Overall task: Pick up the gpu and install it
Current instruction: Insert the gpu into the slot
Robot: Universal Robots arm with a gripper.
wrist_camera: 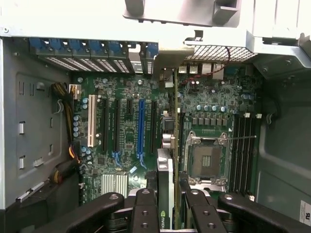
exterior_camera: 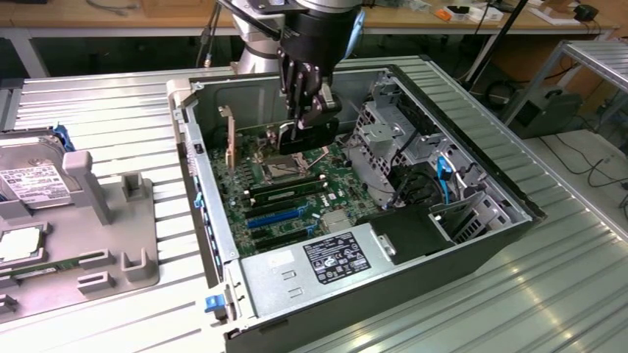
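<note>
One black-fingered gripper is pinching the thin green-edged gpu edgewise above the green motherboard; misalignment with a slot risks jamming it.

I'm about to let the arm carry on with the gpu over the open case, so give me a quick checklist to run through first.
1. gpu held between the fingers of the gripper: ok.
2. Card standing on edge over the motherboard: ok.
3. Card not yet seated in a slot: ok.
4. Card lined up with the blue slot: not ok, it sits beside it, nearer the CPU socket.
5. Bracket matched to the rear opening: cannot tell.
6. Slots free of cables: ok.
</note>
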